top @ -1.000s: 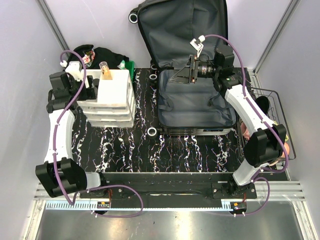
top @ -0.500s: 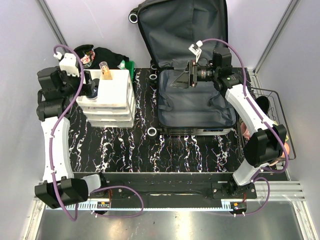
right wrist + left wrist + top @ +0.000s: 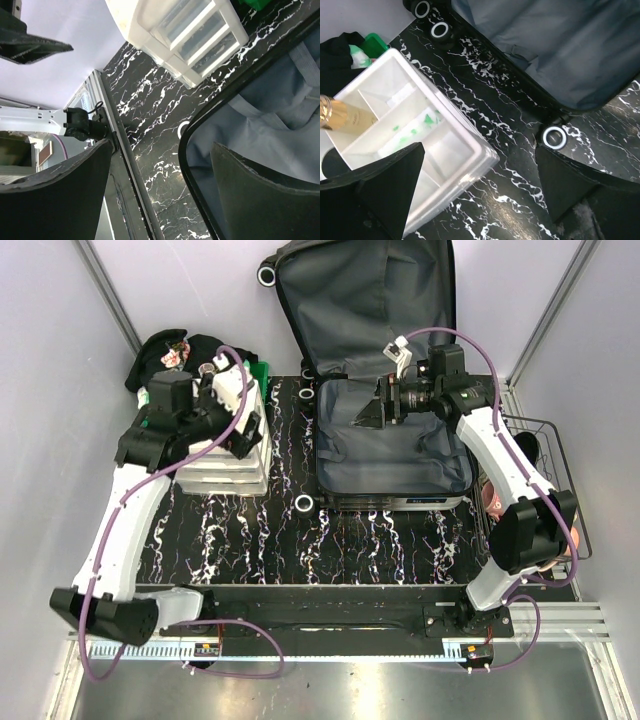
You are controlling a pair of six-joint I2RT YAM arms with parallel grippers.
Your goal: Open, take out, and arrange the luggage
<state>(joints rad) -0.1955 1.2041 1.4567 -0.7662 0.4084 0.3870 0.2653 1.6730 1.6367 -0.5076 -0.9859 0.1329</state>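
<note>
Right now, the luggage (image 3: 390,455) is found open at the back of the table (image 3: 300,540), on the right side. Its lower half is laid flat on the black marbled top, and its lid is stood up against the back wall. Grey cloth lining is seen in both halves. A small white wheel (image 3: 305,504) is seen by the near left corner of the case.

The right gripper (image 3: 368,412) is held over the lower half of the luggage, near its left rim. Its jaws are spread wide, and nothing is held between them.

The left gripper (image 3: 245,430) is held over the white drawer unit (image 3: 225,470). The drawers are stood just left of the luggage, with a strip of table between. These jaws are spread wide too, and nothing is gripped. A gold bottle (image 3: 345,117) is seen in the tray on top of the drawers. A green bin (image 3: 375,42) and some black clothes (image 3: 165,350) are seen behind the drawers.
</note>
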